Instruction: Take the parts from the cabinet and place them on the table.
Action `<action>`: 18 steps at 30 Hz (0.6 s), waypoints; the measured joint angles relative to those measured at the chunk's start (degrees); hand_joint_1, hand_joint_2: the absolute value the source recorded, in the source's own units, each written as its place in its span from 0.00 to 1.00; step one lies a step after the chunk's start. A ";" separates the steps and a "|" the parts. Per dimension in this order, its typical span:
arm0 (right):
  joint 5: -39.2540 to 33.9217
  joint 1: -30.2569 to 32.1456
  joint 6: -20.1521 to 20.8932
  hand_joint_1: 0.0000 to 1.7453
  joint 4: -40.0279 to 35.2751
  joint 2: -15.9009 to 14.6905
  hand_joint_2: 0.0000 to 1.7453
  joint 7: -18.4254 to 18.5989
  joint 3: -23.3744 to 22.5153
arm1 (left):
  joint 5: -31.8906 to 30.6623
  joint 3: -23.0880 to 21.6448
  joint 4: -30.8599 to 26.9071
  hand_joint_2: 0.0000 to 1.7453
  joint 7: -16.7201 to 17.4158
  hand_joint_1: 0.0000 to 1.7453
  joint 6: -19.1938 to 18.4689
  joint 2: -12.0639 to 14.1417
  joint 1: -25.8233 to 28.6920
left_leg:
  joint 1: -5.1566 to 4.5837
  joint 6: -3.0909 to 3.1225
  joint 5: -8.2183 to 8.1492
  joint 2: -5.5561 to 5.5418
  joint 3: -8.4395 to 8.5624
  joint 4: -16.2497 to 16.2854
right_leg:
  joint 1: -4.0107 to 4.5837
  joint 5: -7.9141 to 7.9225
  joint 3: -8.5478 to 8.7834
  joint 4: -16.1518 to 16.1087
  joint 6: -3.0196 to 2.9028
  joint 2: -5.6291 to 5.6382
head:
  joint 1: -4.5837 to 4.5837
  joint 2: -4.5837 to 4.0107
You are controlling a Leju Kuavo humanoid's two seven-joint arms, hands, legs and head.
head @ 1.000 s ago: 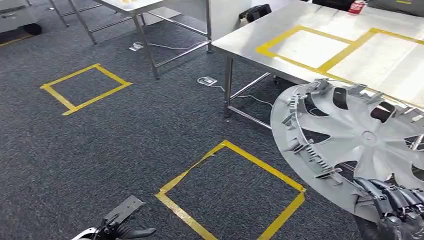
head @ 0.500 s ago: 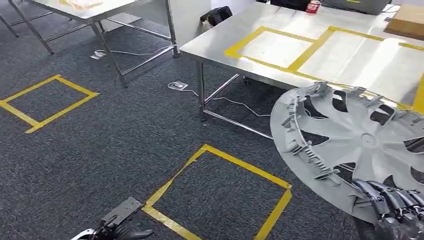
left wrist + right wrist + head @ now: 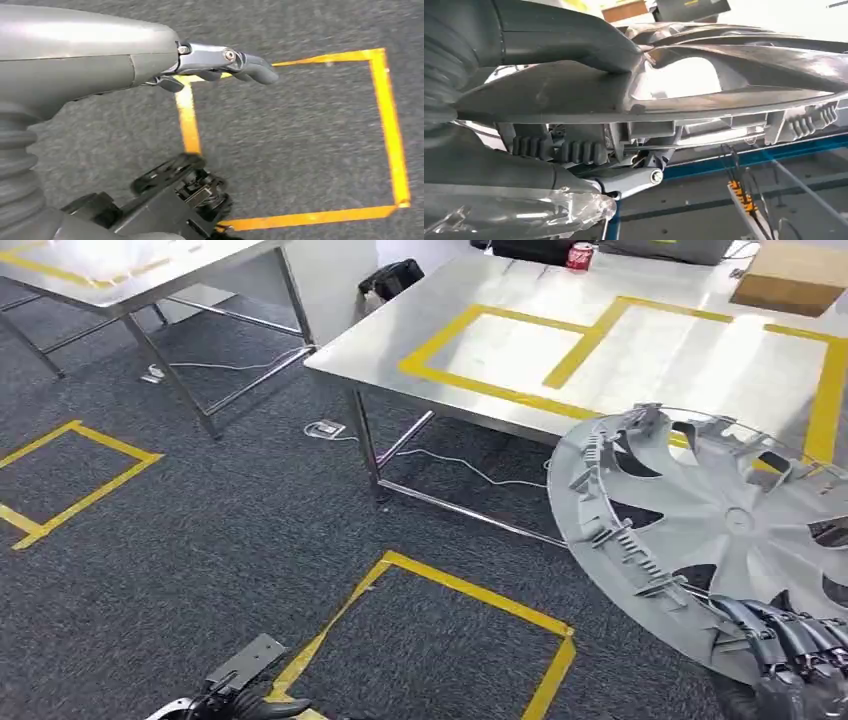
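A silver wheel cover (image 3: 715,530) hangs tilted at the right of the head view, over the near edge of the steel table (image 3: 520,335). My right hand (image 3: 795,655) grips its lower rim, dark fingers wrapped over the edge. In the right wrist view the thumb lies across the wheel cover (image 3: 704,95). My left hand (image 3: 240,698) hangs low at the bottom left, over the carpet. In the left wrist view the left hand (image 3: 220,62) holds nothing and its fingers stretch out over yellow floor tape.
The steel table carries yellow tape rectangles (image 3: 520,350), a red can (image 3: 580,255) and a cardboard box (image 3: 795,278) at the back. A second steel table (image 3: 120,270) stands at the far left. Yellow tape squares (image 3: 440,640) mark the carpet. Cables (image 3: 440,460) lie under the table.
The whole head view has shifted: the tables and floor squares slide left and nearer as the camera moves. The wheel cover stays in my right hand.
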 joint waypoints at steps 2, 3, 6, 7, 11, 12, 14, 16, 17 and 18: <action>0.00 -0.08 0.00 1.00 0.04 0.00 1.00 0.04 0.00 | 0.09 -0.04 0.00 1.00 0.00 0.00 0.02 0.11 0.11 | -0.38 0.57 11.03 -0.01 -0.08 -8.63 | 0.22 -1.87 0.95 0.13 0.73 0.43 | -0.22 -0.02; 0.02 -0.08 0.00 1.00 0.09 -0.02 1.00 0.09 0.00 | 0.09 -0.07 0.00 1.00 0.13 0.00 0.07 0.20 0.21 | -0.39 0.67 11.42 -0.15 0.54 -8.59 | 0.23 -2.64 1.29 -0.74 1.01 0.59 | -0.20 0.00; 0.02 0.11 0.00 1.00 0.09 -0.17 1.00 0.09 0.04 | 0.13 -0.11 -0.20 1.00 0.04 0.00 0.11 0.07 0.00 | -0.11 1.56 11.60 -0.29 2.94 -10.37 | 0.34 -1.27 3.66 -0.74 1.87 0.42 | -0.18 -0.02; 0.02 0.03 0.00 1.00 0.13 -0.20 1.00 0.09 0.09 | 0.13 -0.11 -0.20 1.00 0.04 0.00 0.13 0.00 0.02 | -0.05 1.89 11.42 -0.31 3.72 -10.42 | 0.32 -0.80 2.34 1.80 2.18 -0.30 | 0.20 -0.02; 0.02 -0.04 -0.02 1.00 0.13 -0.31 1.00 0.07 0.22 | 0.15 -0.09 -0.20 1.00 0.04 0.00 0.11 0.11 0.03 | -0.03 2.50 8.68 -0.31 6.68 -10.43 | 0.23 -7.10 -8.34 15.60 2.91 -1.08 | 0.35 -0.02; 0.04 -0.01 -0.02 1.00 0.15 -0.33 1.00 0.07 0.24 | 0.15 -0.09 -0.20 1.00 0.04 0.00 0.11 0.11 0.08 | -0.02 2.53 7.79 -0.43 7.78 -10.43 | 0.15 -10.69 -9.67 15.53 3.05 -1.10 | 0.48 -0.02; 0.04 0.02 -0.02 1.00 0.22 -0.39 1.00 0.09 0.26 | 0.15 -0.11 -0.20 1.00 0.04 0.00 0.11 0.11 0.25 | -0.01 2.44 5.73 -0.62 10.60 -10.45 | -0.09 -12.70 -10.79 11.76 3.23 -1.14 | 0.59 0.00; 0.04 0.02 -0.02 1.00 0.28 -0.42 1.00 0.09 0.26 | 0.15 -0.11 -0.20 1.00 0.04 0.00 0.11 0.11 0.34 | -0.01 2.12 3.67 -0.55 12.68 -10.56 | -0.31 -2.14 -10.77 4.46 3.19 -1.48 | 0.61 -0.02; 0.04 0.05 -0.02 1.00 0.37 -0.44 1.00 0.09 0.28 | 0.15 -0.13 -0.17 1.00 0.04 0.00 0.11 0.11 0.17 | -0.17 1.86 2.70 -0.51 13.59 -10.18 | -0.25 6.07 -11.40 1.11 2.96 -2.15 | 0.48 -0.02; 0.09 -0.01 -0.02 1.00 0.48 -0.44 1.00 0.07 0.31 | 0.15 -0.11 -0.17 1.00 0.09 0.00 0.11 0.13 0.26 | -0.28 1.55 1.92 -0.52 14.02 -10.42 | 0.00 7.56 -10.61 0.71 2.37 -2.68 | 0.48 -0.02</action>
